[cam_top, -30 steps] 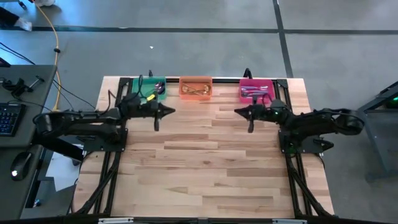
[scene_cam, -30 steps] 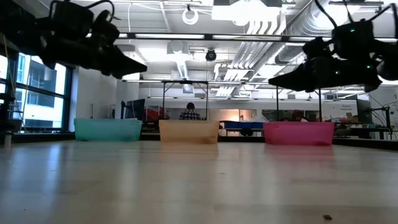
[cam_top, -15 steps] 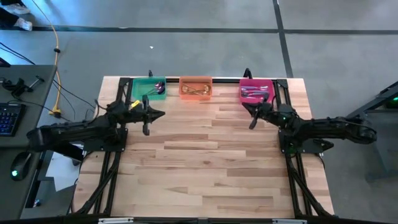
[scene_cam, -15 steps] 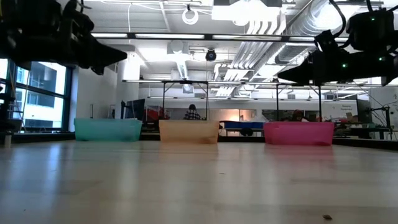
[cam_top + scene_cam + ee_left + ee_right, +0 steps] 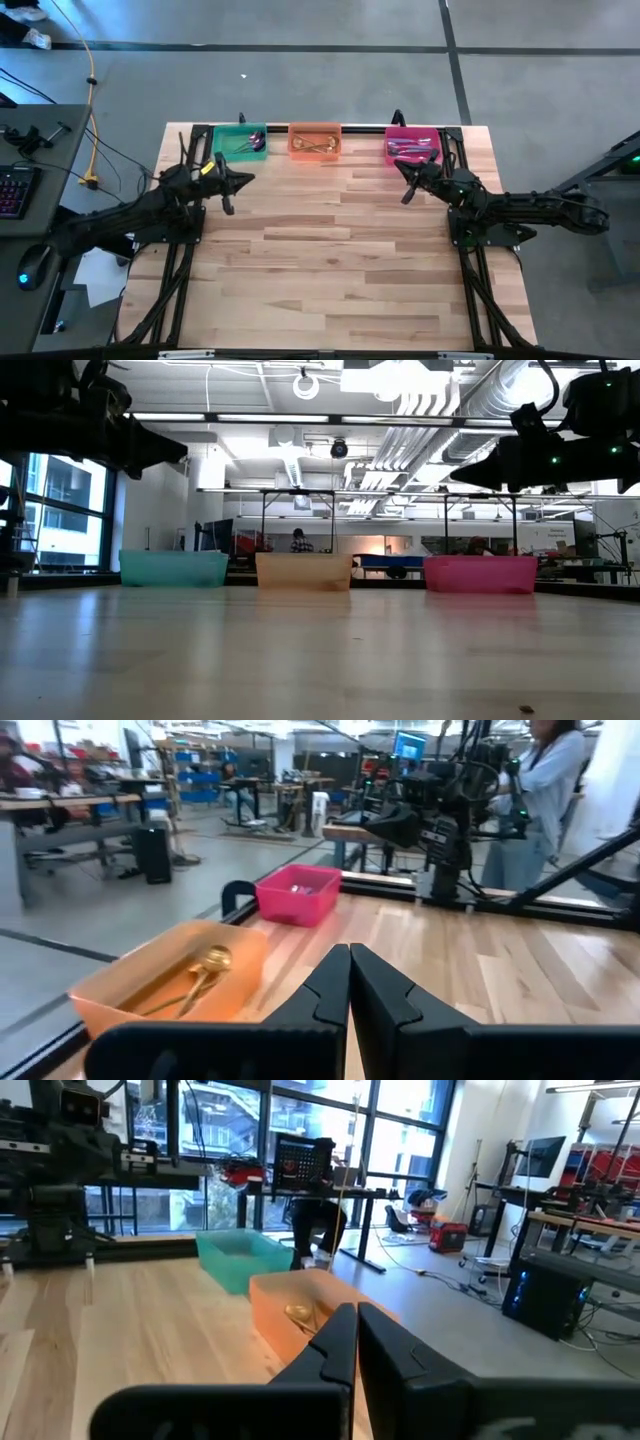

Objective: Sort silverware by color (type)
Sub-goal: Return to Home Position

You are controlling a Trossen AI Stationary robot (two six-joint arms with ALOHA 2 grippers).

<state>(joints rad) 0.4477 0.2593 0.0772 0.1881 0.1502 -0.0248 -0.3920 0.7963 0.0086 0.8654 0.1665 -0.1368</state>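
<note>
My left gripper (image 5: 236, 186) hangs above the table (image 5: 330, 260), its fingers (image 5: 330, 990) clenched together on nothing; the green bin (image 5: 226, 133) sits just ahead of its tips, with a spoon (image 5: 257, 143) lying at the end nearer the orange bin (image 5: 315, 126); that spoon is purple. My right gripper (image 5: 403, 183) is clenched and empty too, also raised off the table; the pink bin (image 5: 413, 131) is just beyond its tips, and purple pieces (image 5: 405, 150) lie inside it. The orange bin stands ahead of both grippers, between them, and holds the gold spoons (image 5: 318, 147). From table height I see both grippers well above the bin rims. Past the left fingers, the gold spoons show in the orange bin, the pink bin farther off, the right arm (image 5: 440, 810) beyond that; a person (image 5: 550, 780) stands behind the table; past the right fingers another person (image 5: 318, 1190) is at a desk.
</note>
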